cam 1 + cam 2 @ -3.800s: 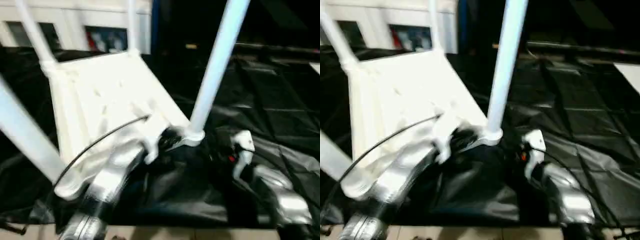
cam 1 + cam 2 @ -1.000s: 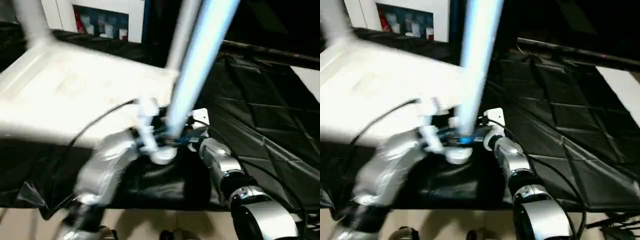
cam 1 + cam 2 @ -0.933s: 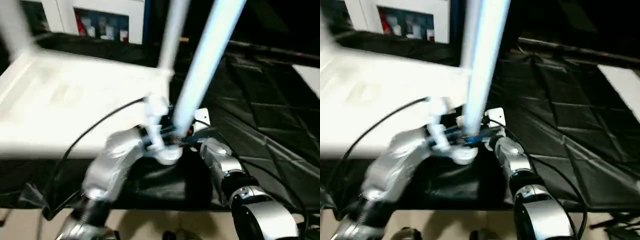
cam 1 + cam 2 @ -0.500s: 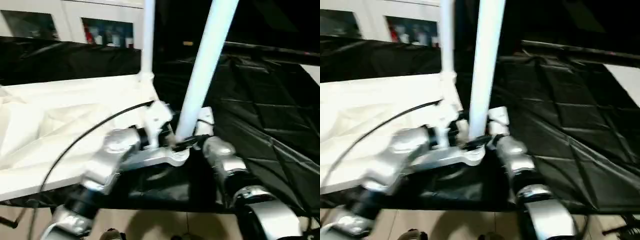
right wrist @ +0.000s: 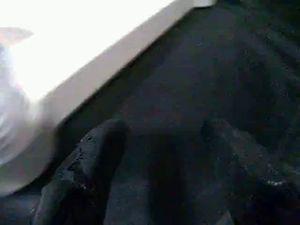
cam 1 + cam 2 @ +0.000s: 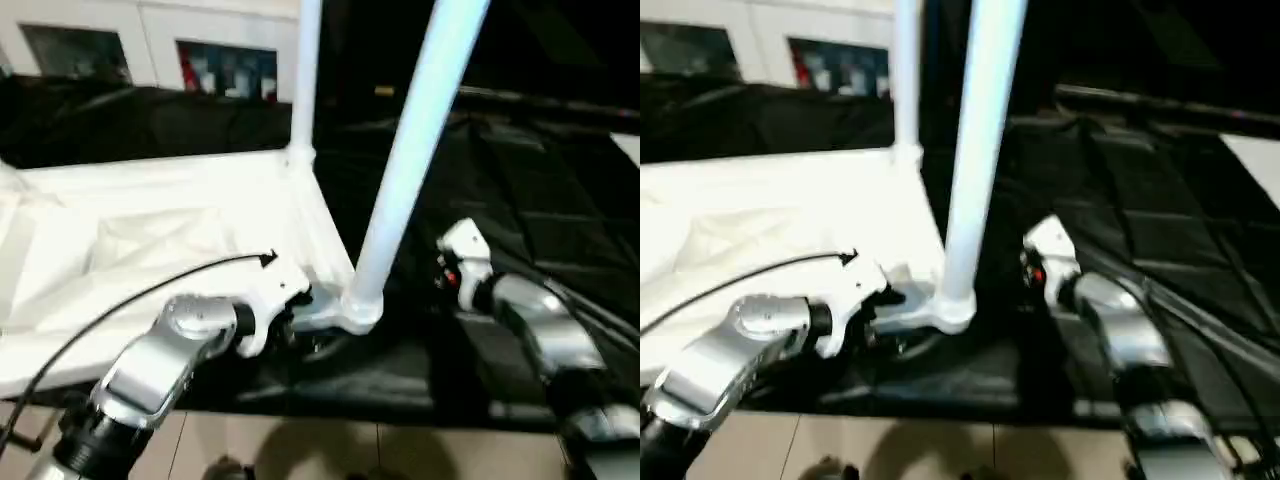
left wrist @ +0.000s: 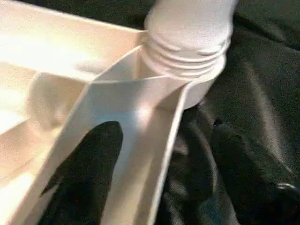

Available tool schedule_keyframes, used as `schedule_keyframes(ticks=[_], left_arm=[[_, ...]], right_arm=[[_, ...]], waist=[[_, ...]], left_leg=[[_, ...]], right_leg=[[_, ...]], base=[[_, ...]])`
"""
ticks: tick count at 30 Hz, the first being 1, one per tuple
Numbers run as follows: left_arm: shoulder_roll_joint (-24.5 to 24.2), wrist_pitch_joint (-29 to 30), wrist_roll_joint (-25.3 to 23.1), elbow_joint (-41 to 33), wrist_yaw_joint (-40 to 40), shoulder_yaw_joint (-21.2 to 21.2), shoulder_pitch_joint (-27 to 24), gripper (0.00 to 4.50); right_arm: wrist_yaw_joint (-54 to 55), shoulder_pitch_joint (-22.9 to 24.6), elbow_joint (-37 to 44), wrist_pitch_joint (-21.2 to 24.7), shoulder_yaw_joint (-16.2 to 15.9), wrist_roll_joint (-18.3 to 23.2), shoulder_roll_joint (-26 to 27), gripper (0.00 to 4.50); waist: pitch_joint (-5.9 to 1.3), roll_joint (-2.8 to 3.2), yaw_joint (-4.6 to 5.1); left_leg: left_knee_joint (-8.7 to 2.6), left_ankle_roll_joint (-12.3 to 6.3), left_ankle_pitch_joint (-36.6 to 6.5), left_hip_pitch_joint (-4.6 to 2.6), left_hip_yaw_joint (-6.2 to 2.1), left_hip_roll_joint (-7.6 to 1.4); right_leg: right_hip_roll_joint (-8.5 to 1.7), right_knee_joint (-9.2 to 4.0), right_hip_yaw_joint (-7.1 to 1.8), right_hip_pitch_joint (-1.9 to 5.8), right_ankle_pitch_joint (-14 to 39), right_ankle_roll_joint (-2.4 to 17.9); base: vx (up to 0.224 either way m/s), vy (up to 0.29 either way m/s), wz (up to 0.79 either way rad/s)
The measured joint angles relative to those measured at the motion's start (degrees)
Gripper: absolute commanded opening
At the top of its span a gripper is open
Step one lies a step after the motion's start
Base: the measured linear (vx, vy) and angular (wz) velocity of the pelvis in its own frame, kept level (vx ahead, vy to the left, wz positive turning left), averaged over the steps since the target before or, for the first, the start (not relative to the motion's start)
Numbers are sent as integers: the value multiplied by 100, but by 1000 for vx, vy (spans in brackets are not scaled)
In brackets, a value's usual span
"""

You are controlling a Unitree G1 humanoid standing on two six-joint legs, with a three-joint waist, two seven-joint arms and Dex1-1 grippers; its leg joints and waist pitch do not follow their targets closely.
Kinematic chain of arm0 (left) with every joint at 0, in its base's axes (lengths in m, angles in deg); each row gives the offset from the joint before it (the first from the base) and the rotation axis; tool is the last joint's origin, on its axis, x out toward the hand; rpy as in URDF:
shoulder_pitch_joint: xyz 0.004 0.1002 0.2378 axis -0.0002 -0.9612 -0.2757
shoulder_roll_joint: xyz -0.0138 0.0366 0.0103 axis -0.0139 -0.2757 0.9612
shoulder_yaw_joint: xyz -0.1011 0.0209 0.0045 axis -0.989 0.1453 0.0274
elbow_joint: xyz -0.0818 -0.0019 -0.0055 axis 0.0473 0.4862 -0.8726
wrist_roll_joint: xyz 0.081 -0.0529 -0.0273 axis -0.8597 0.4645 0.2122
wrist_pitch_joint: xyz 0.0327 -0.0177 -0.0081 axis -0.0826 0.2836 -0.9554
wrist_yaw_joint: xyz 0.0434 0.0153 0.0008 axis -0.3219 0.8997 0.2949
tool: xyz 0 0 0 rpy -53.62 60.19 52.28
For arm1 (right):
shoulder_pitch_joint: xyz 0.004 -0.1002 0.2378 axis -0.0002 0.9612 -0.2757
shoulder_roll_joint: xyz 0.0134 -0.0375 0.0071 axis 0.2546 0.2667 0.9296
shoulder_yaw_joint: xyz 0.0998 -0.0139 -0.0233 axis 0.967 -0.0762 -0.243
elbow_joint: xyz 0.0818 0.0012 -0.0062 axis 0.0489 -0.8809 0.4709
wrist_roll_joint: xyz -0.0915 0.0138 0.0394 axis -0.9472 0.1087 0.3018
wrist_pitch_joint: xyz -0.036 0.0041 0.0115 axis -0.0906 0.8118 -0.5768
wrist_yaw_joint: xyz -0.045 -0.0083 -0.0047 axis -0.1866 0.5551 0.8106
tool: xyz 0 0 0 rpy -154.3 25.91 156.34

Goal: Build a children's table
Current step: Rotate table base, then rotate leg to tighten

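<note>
The children's table [image 6: 150, 250] lies upside down on a black cloth, ribbed underside up. A near leg [image 6: 410, 160] stands in the corner socket [image 6: 355, 310], and a far leg [image 6: 305, 80] rises behind it. My left gripper [image 6: 300, 325] sits at that near corner. In the left wrist view one black finger [image 7: 84, 173] lies inside the rim [image 7: 154, 154] and the other outside it, with gaps on both sides. My right gripper [image 6: 447, 268] hangs to the right of the near leg, clear of it. Its fingers [image 5: 89, 173] stand apart over bare cloth.
The black cloth [image 6: 540, 180] covers the work surface and hangs over the front edge above a pale floor [image 6: 300, 450]. A white glass-door cabinet [image 6: 200, 50] stands behind the table. A white sheet edge [image 6: 1260, 150] shows at the far right.
My right gripper has drawn away from the base of the near leg toward the right. My left arm has dropped lower at the corner. The view has also shifted.
</note>
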State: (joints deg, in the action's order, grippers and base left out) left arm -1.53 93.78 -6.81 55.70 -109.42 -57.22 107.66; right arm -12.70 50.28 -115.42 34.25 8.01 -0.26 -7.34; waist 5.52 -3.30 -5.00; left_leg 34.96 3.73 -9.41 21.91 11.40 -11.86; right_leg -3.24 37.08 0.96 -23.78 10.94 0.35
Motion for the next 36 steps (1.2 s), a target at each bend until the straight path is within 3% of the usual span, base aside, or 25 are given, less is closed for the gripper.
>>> schedule_keyframes(ticks=[2,7,16,29,32,35,36], left_arm=[[-62,245,13,-151,82,-124,-20,304],[-323,381,93,-322,-35,-151,-24,273],[-640,-68,74,-267,-527,127,-14,195],[-731,-1417,-375,1004,-1001,599,490,88],[-734,-1948,-495,1350,-1239,677,635,66],[-778,-3015,-639,1886,-1680,876,855,55],[-795,-3261,-656,2004,-1782,887,891,31]], right_arm=[[-414,319,724,397,-97,232,-278,311],[-1002,597,1719,1041,-257,551,-672,311],[-1129,752,2412,1589,-288,661,-864,311],[-1054,884,2680,1892,-293,678,-863,311],[-1052,884,2681,1892,-293,678,-860,311],[-1043,888,2686,1891,-292,677,-850,311],[-1039,891,2695,1890,-292,677,-847,311]], waist=[[-6,9,-5],[-43,37,-9],[-81,65,-14],[-85,72,-15],[-87,75,-16],[-91,80,-24],[-91,81,-23]], left_leg=[[-2,0,0,-1,-1,0],[0,-1,0,-2,-3,0],[4,-1,0,-1,-7,2],[4,-1,0,1,-10,3],[4,0,0,0,-10,3],[4,0,0,0,-11,3],[4,0,0,0,-11,3]], right_leg=[[1,-2,1,3,1,-1],[1,-3,0,4,1,-2],[0,-5,0,8,7,-12],[0,-5,1,8,4,-10],[0,-5,1,9,2,-10],[-1,-6,1,9,1,-12],[-1,-5,1,9,1,-12]], base=[[0,0,0],[0,0,0],[0,0,0],[0,0,0],[0,0,0],[0,0,0],[0,0,0]])
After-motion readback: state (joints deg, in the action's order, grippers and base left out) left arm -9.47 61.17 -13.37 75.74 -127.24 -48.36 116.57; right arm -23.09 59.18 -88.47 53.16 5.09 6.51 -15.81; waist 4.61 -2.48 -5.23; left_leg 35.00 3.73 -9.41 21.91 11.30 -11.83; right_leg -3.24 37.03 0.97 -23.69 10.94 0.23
